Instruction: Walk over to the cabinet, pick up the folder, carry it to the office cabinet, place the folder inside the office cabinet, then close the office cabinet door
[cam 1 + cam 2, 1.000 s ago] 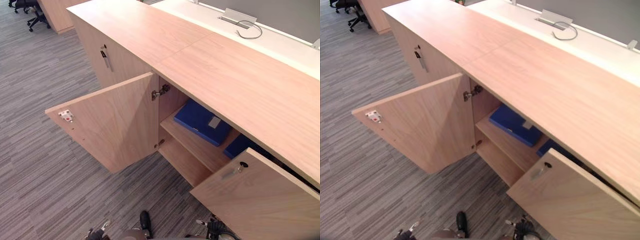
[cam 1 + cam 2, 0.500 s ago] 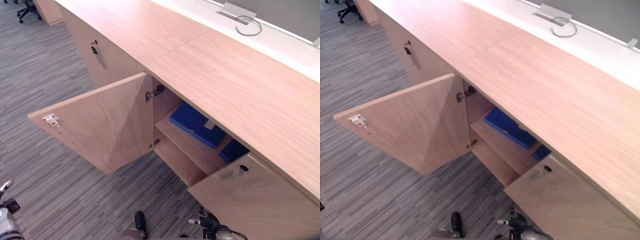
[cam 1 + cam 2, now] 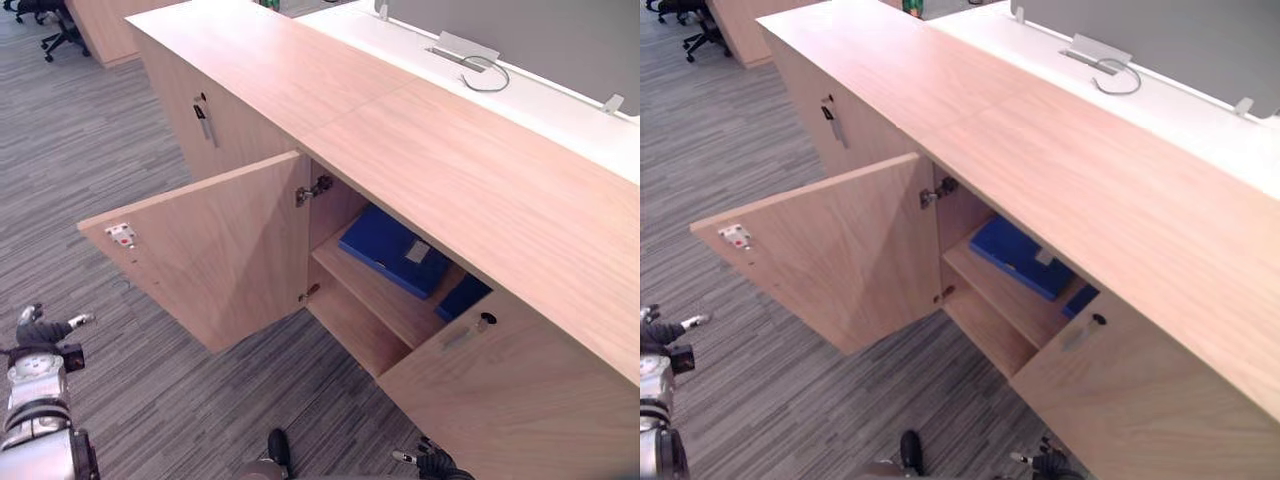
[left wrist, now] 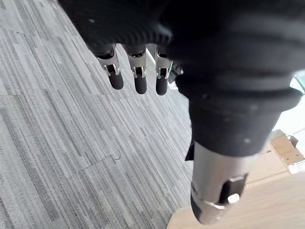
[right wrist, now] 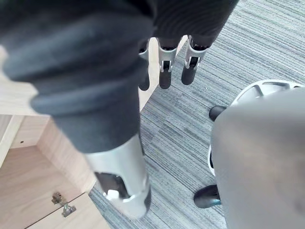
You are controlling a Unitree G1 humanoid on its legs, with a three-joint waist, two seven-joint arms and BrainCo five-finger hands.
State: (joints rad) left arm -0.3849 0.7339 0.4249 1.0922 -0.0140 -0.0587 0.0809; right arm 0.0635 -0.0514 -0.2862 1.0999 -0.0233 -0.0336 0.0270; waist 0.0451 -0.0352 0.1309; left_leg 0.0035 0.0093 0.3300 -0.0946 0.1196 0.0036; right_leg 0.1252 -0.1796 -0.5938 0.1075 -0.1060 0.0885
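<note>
Open office cabinet point(image 3: 450, 170) on grey striped carpet point(image 3: 120, 150), with the blue folder point(image 3: 385, 248) inside.

The long wooden cabinet runs across the view. Its left door point(image 3: 220, 250) stands wide open over the carpet and its right door point(image 3: 510, 400) is shut. The folder lies flat on the upper shelf point(image 3: 385, 300) between the two doors, with a second blue folder point(image 3: 462, 297) just beside it, partly hidden by the right door. The left hand point(image 4: 140, 81) hangs over the carpet with its fingers straight and loose, holding nothing. The right hand point(image 5: 165, 76) hangs near the cabinet's base, fingers likewise relaxed and empty.
</note>
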